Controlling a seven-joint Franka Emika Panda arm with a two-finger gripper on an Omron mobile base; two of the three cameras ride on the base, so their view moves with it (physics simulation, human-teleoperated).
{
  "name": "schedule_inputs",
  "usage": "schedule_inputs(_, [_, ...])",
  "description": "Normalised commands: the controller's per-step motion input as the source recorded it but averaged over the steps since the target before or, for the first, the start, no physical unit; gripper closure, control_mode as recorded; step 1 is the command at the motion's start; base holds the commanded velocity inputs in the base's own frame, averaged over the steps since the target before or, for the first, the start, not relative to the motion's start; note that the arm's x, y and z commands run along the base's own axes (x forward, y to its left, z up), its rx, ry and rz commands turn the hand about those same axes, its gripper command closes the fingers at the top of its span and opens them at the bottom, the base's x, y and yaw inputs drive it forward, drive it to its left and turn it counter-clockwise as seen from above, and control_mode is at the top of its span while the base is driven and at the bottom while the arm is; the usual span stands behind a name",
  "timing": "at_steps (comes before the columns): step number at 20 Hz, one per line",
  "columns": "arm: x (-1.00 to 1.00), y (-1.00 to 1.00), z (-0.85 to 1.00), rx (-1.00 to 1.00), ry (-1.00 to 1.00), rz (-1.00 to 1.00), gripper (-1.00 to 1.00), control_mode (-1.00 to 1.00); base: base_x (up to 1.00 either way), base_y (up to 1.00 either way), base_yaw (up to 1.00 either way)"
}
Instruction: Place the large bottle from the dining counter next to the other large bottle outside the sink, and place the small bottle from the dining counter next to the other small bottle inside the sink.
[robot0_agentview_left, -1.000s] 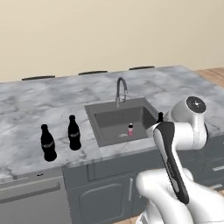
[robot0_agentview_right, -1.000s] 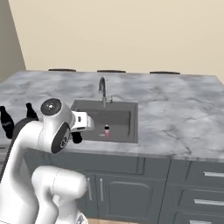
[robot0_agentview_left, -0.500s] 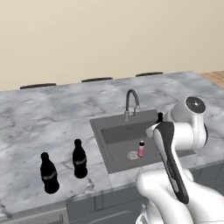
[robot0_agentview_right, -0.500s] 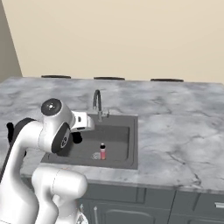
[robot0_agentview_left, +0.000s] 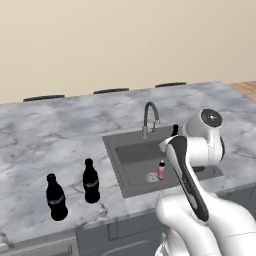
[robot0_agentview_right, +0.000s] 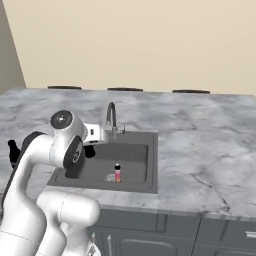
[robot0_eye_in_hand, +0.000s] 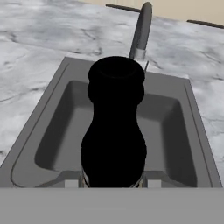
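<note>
My gripper (robot0_eye_in_hand: 113, 183) is shut on a black bottle (robot0_eye_in_hand: 114, 127), which stands upright between the fingers and hangs over the near part of the sink (robot0_eye_in_hand: 52, 122). In the base views the hand (robot0_agentview_right: 90, 147) hovers at one end of the sink (robot0_agentview_right: 152, 165), and the bottle's dark top (robot0_agentview_left: 175, 131) peeks from behind the arm. A small pink bottle (robot0_agentview_left: 161, 170) (robot0_agentview_right: 117, 173) stands upright inside the sink (robot0_agentview_left: 112, 150), near the drain. Two large black bottles (robot0_agentview_left: 90, 181) (robot0_agentview_left: 55, 197) stand side by side on the dining counter (robot0_agentview_left: 60, 145), left of the basin.
The curved grey faucet (robot0_agentview_left: 150, 115) (robot0_agentview_right: 111, 117) (robot0_eye_in_hand: 142, 30) rises at the sink's far rim. Dark stool tops (robot0_agentview_left: 111, 91) line the counter's far edge. Wide marble (robot0_agentview_right: 210, 150) stretches right of the sink. Dark cabinet fronts (robot0_agentview_right: 220, 235) run below.
The whole picture has shifted, so the base has driven along and closer to the counter; the sink now sits nearer the arm. The gripper keeps its hold on the black bottle.
</note>
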Motion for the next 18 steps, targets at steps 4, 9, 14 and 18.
schedule_inputs(4, [0.14,0.08,-0.01,0.00,0.00,-0.01,1.00,-1.00,0.00,0.00,0.00])
schedule_inputs(9, [-0.09,0.00,-0.05,0.00,0.00,0.00,1.00,-1.00,0.00,0.00,0.00])
schedule_inputs(14, [-0.30,0.01,-0.30,0.00,0.00,0.00,1.00,-1.00,0.00,0.00,0.00])
schedule_inputs(18, [-0.19,0.09,-0.35,0.00,-0.06,-0.01,1.00,-1.00,0.00,0.00,0.00])
